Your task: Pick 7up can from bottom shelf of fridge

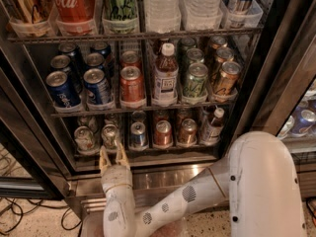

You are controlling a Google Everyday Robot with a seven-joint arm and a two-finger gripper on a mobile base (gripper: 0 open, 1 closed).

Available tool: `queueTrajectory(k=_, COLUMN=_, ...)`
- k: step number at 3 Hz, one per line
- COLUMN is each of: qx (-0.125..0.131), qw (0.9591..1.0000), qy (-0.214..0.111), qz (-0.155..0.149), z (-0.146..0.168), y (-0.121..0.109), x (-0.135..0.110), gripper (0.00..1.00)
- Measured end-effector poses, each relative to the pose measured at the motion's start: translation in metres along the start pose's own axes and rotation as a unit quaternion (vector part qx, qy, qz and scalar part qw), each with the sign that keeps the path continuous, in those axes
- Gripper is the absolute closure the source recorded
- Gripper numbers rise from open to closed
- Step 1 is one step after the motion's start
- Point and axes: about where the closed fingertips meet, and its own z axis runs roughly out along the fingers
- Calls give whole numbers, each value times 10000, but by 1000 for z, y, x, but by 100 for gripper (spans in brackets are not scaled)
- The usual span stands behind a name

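Note:
The fridge (276,58) stands with its door open. On the bottom shelf (148,149), two whitish-silver cans with green markings stand at the left. The 7up can (109,135) is the right one of them, with its twin (84,138) beside it. My gripper (112,154) is just in front of and slightly below the 7up can. It points into the shelf with its tan fingers (103,156) spread apart and holds nothing. The fingertips reach the shelf's front edge and do not enclose the can.
To the right on the same shelf stand a blue-and-silver can (138,134), two copper-red cans (163,132), and a small bottle (211,126). The rack above holds blue Pepsi cans (96,85). The steel base (163,177) lies below, and my white arm (261,181) fills the lower right.

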Motion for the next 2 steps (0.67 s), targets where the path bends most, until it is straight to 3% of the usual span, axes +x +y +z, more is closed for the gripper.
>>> queueTrajectory(k=1, qx=20, qw=10000, qy=29, qz=-14, z=3, y=0, x=2, gripper=41)
queueTrajectory(k=2, qx=30, qw=10000, qy=42, qz=-27, z=5, y=0, x=3, gripper=40)
